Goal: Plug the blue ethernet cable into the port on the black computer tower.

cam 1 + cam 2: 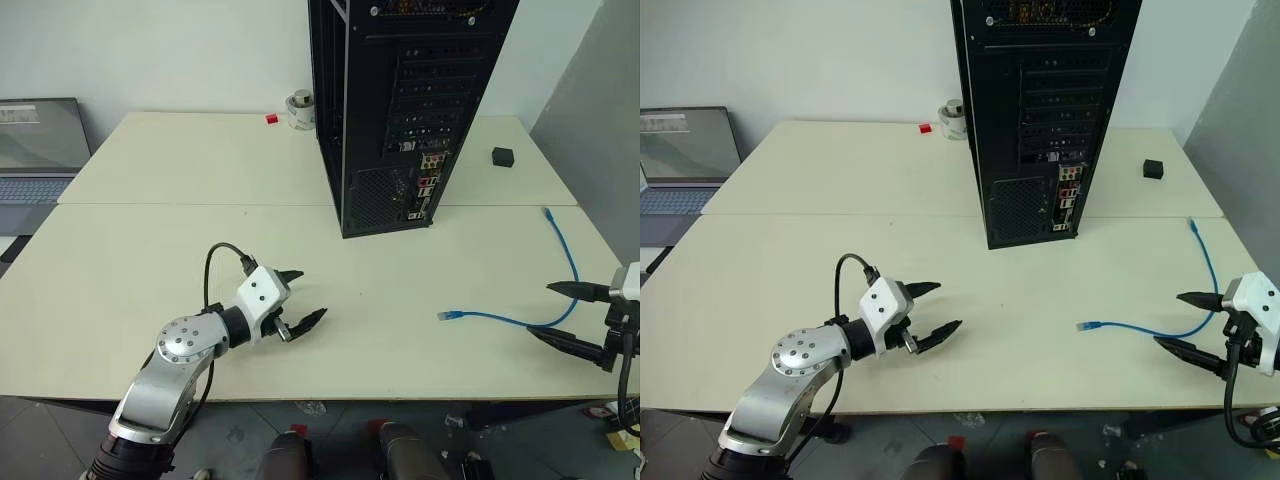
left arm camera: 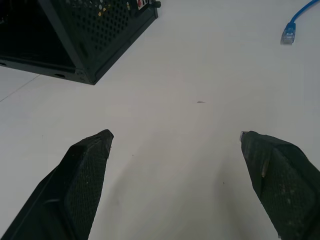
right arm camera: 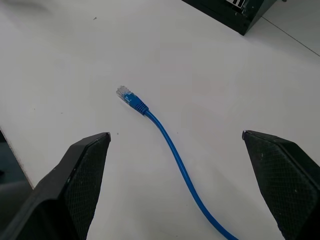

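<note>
Silver left arm (image 1: 170, 365), white wrist, black fingers (image 1: 305, 320)

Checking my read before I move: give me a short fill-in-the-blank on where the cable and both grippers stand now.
1. The blue ethernet cable lies on the ____.
2. Both the left gripper and the right gripper are ____.
3. The cable lies closer to the ____ gripper.
4. Both plugs lie apart from the black computer tower, so the cable is still ____.

Missing: table; open; right; unplugged

Black computer tower (image 1: 400, 110) upright on table (image 1: 150, 260), blue ethernet cable (image 1: 520, 320) lying near right gripper (image 1: 565, 313), left gripper (image 1: 303, 296) spread
</note>
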